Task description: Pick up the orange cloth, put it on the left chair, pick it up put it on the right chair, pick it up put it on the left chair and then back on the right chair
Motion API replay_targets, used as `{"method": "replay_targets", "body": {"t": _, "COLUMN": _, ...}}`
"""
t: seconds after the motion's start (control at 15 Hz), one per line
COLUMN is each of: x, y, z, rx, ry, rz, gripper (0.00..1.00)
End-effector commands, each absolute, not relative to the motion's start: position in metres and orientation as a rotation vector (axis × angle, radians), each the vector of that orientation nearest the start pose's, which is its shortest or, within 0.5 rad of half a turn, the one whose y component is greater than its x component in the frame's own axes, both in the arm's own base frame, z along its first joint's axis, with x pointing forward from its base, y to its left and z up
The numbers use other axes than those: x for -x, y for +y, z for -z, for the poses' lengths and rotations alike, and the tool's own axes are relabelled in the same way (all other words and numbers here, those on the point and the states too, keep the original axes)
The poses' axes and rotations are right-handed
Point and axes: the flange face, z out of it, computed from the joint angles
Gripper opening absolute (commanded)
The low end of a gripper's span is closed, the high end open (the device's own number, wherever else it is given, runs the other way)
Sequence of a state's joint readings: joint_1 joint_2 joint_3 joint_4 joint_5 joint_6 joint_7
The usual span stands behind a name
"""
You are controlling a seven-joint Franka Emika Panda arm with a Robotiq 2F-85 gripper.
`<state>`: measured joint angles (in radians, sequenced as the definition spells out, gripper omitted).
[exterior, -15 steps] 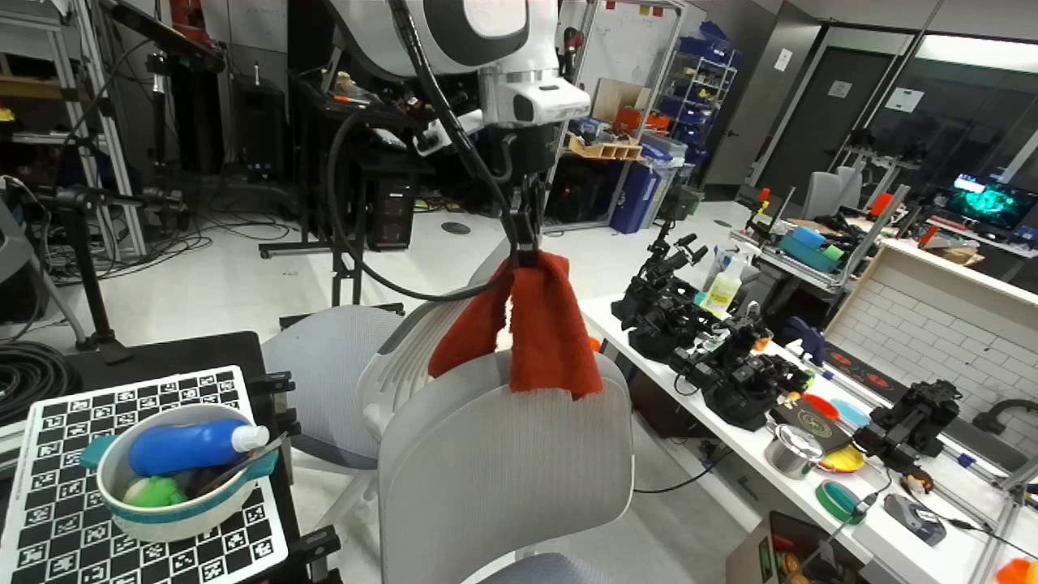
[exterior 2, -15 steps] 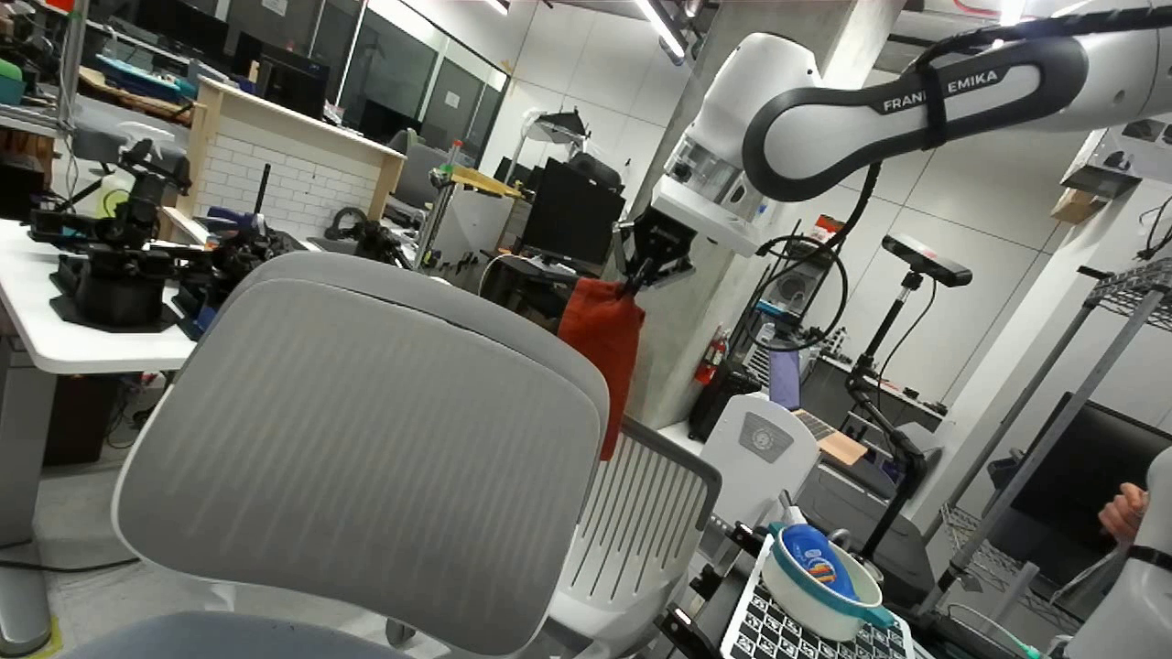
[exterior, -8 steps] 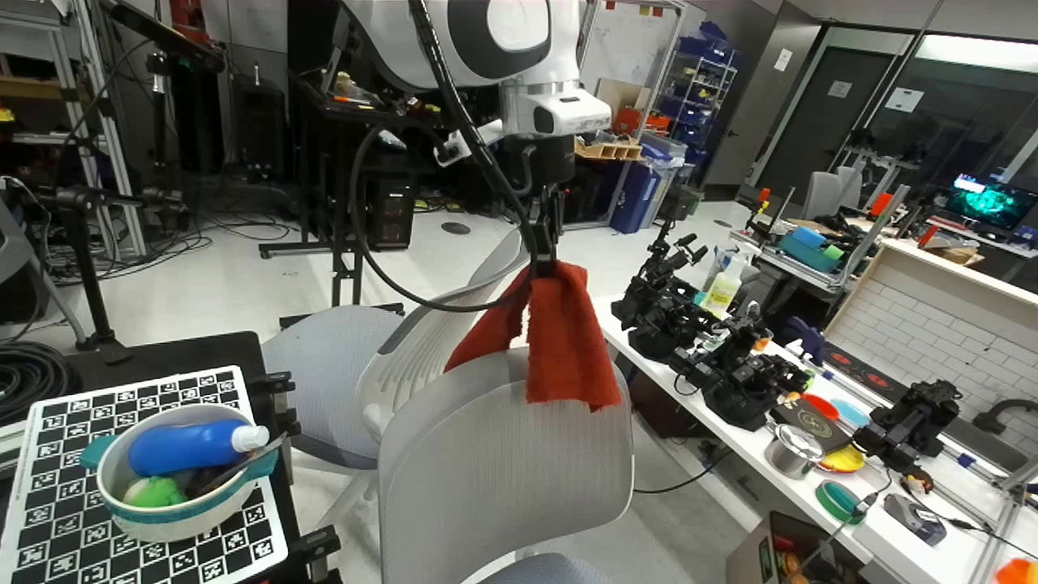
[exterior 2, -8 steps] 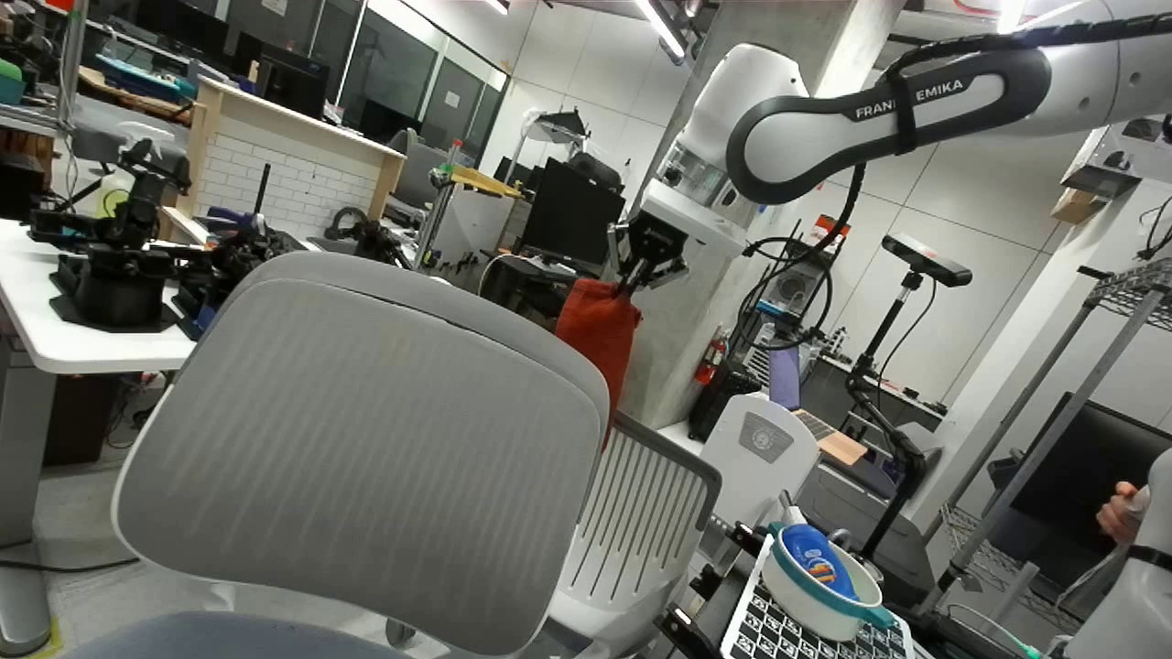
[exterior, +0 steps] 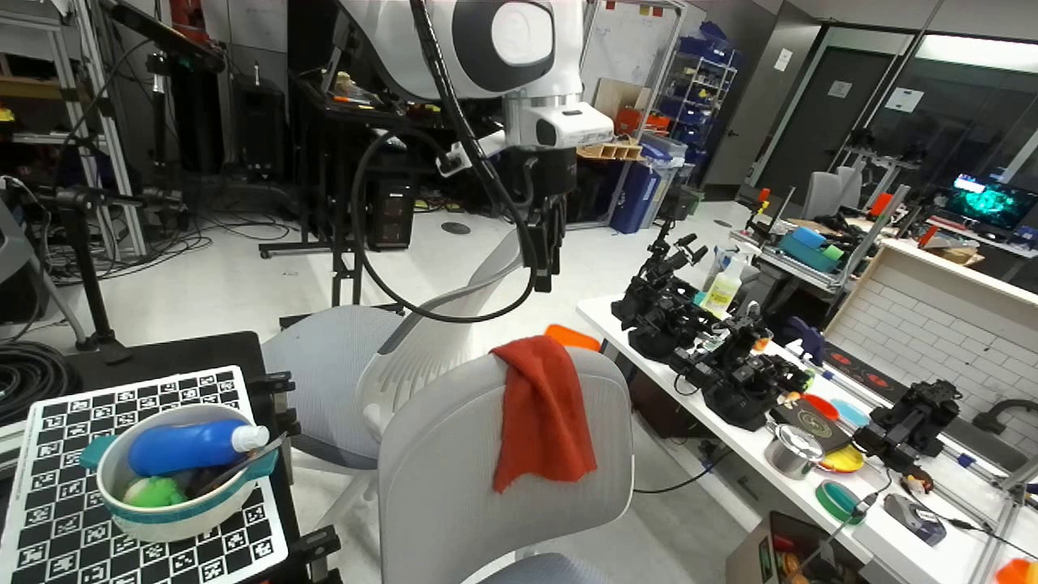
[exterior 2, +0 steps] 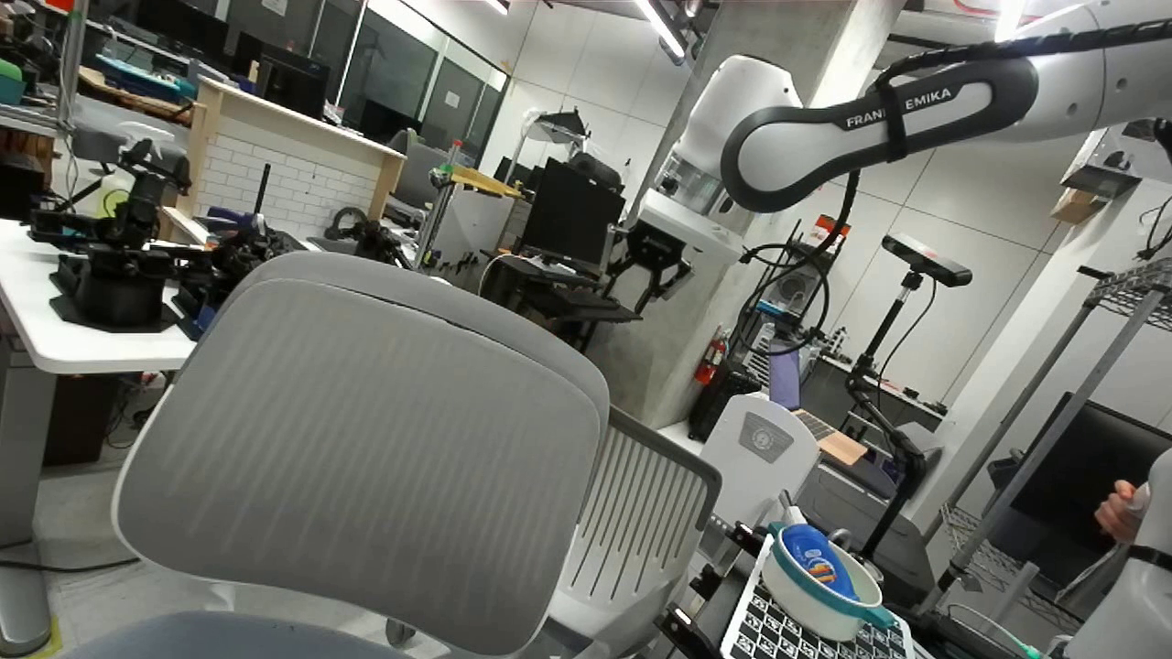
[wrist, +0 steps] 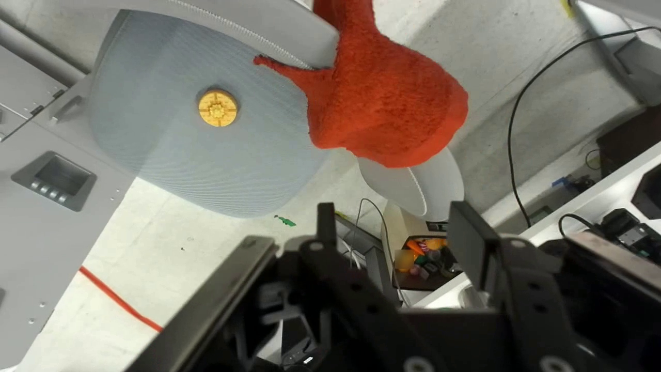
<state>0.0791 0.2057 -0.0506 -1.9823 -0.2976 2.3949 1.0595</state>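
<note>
Orange cloth [exterior: 545, 414] hangs over back of near right chair [exterior: 438, 478], Robotiq fingers [wrist: 472, 248] spread apart above it.

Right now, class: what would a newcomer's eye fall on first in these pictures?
The orange cloth, vivid against pale grey, draped over the back of the right chair in an exterior view. Higher up, the fingers stand apart, holding nothing. Next, the blue bottle lying in the bowl on the checkered board.

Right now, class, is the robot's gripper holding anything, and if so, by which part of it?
Nothing is held: the gripper is open, and the orange cloth hangs over the back of the right chair, apart from the gripper.
</note>
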Motion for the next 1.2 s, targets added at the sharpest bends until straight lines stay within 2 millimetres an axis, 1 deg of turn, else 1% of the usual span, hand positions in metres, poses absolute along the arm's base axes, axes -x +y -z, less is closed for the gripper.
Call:
{"method": "replay_targets", "body": {"t": 0.0, "x": -0.618, "y": 0.008, "z": -0.387, "rx": 2.928, "ry": 1.286, "rz": 0.488, "gripper": 0.90}}
{"method": "replay_targets", "body": {"t": 0.07, "x": -0.619, "y": 0.008, "z": -0.384, "rx": 2.928, "ry": 1.284, "rz": 0.482, "gripper": 0.96}}
{"method": "replay_targets", "body": {"t": 0.13, "x": -0.620, "y": 0.009, "z": -0.378, "rx": 2.929, "ry": 1.272, "rz": 0.464, "gripper": 1.00}}
{"method": "replay_targets", "body": {"t": 0.53, "x": -0.630, "y": 0.012, "z": -0.329, "rx": 2.937, "ry": 1.229, "rz": 0.348, "gripper": 1.00}}
{"method": "replay_targets", "body": {"t": 1.13, "x": -0.645, "y": 0.013, "z": -0.264, "rx": 2.923, "ry": 1.180, "rz": 0.265, "gripper": 1.00}}
